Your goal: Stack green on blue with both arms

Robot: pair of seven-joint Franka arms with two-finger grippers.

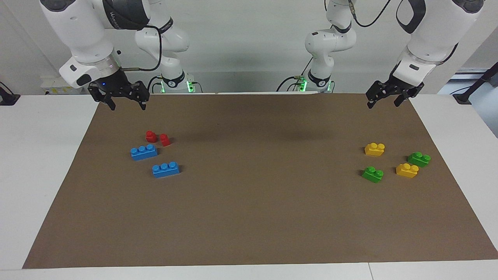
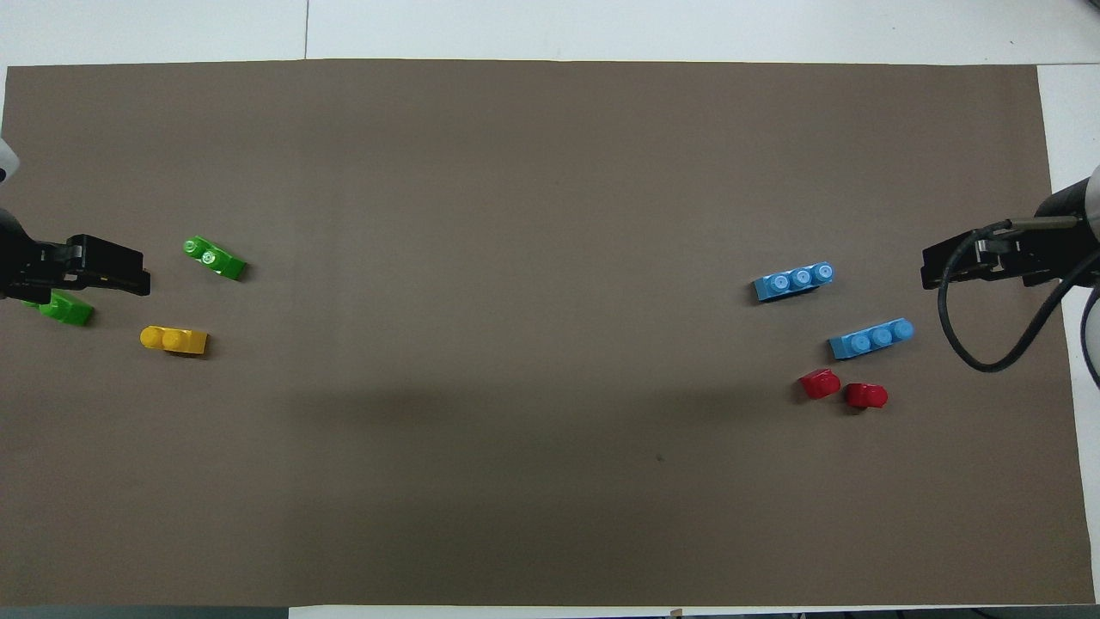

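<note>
Two blue three-stud bricks (image 1: pixel 144 152) (image 1: pixel 165 169) lie on the brown mat toward the right arm's end, also in the overhead view (image 2: pixel 870 338) (image 2: pixel 793 281). Two green two-stud bricks (image 1: pixel 419 159) (image 1: pixel 372 174) lie toward the left arm's end; in the overhead view one (image 2: pixel 215 258) shows fully and the other (image 2: pixel 64 308) is partly covered by the left gripper. My right gripper (image 1: pixel 126 103) (image 2: pixel 932 268) hangs open and empty over the mat's robot-side edge, above the blue bricks' end. My left gripper (image 1: pixel 384 102) (image 2: pixel 120 268) hangs open and empty over the mat's edge at the green bricks' end.
Two small red bricks (image 1: pixel 151 136) (image 1: pixel 165 139) sit just nearer to the robots than the blue ones. Two yellow two-stud bricks (image 1: pixel 374 149) (image 1: pixel 407 170) lie among the green ones. The brown mat (image 1: pixel 249 217) covers a white table.
</note>
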